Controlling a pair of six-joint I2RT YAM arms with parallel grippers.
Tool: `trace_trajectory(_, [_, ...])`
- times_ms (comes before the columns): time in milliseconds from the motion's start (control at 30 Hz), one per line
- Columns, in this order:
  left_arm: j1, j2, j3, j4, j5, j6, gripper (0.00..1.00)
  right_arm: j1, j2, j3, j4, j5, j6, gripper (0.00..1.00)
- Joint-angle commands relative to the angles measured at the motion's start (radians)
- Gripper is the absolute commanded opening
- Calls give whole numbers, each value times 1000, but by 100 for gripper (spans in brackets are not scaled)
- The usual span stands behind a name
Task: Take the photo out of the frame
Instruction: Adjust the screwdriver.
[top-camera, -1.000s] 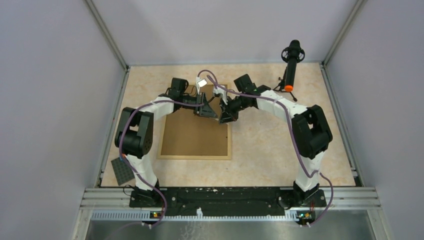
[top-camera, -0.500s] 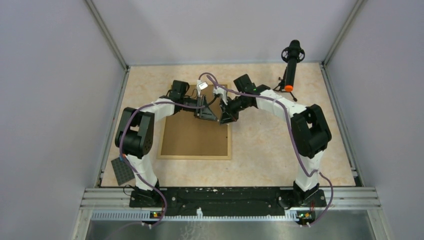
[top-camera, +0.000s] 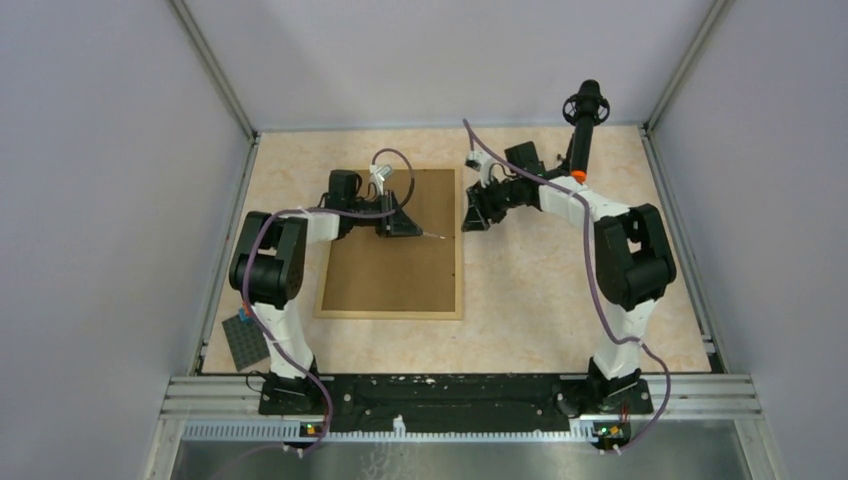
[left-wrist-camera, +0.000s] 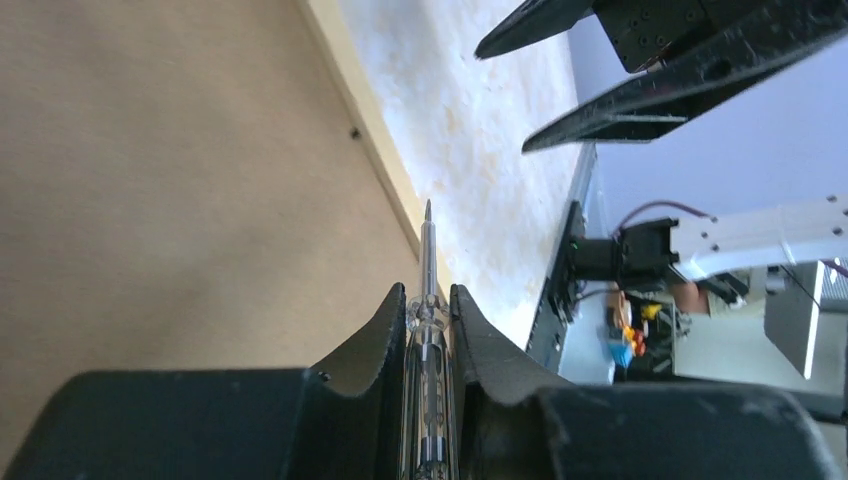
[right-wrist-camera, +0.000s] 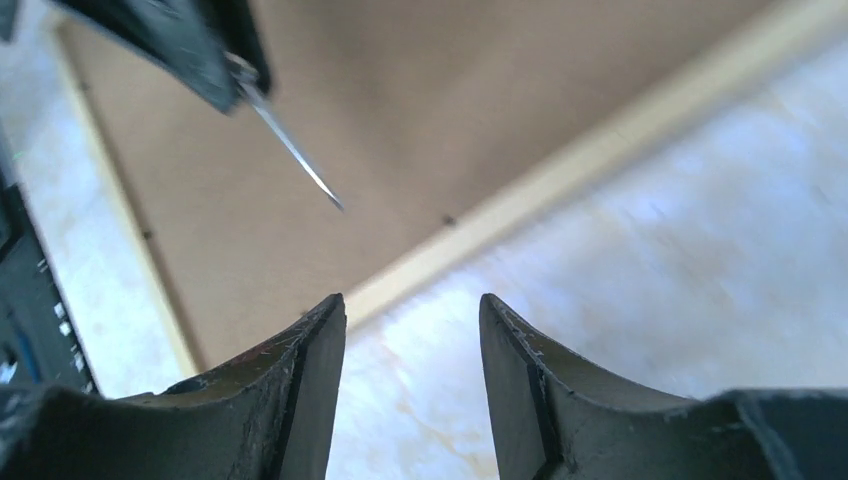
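Top camera looks down over the whole table (top-camera: 530, 290); both wrist cameras see the same frame (top-camera: 390, 265) edge close up.

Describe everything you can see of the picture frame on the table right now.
The frame is a large, thin rectangle lying flat on the table, back side up. A narrow light-wood rail runs round a plain brown fibreboard back, with small dark tabs along the inner edge. Only its back shows. The left gripper hangs over its far part holding a screwdriver, tip near the right rail; contact cannot be told.
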Motion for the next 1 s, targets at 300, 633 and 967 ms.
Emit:
trace_trajectory(300, [-3,151,45,259,-108,-106,0,-51,50,-52,51,170,178,44])
trace_trajectory(633, [-18,188,44,267,-100,-113,0,-46,132,-27,103,98,305,42])
trace_trajectory(967, [-37,209,43,249,-89,-104,0,-21,171,-11,125,73,347,38])
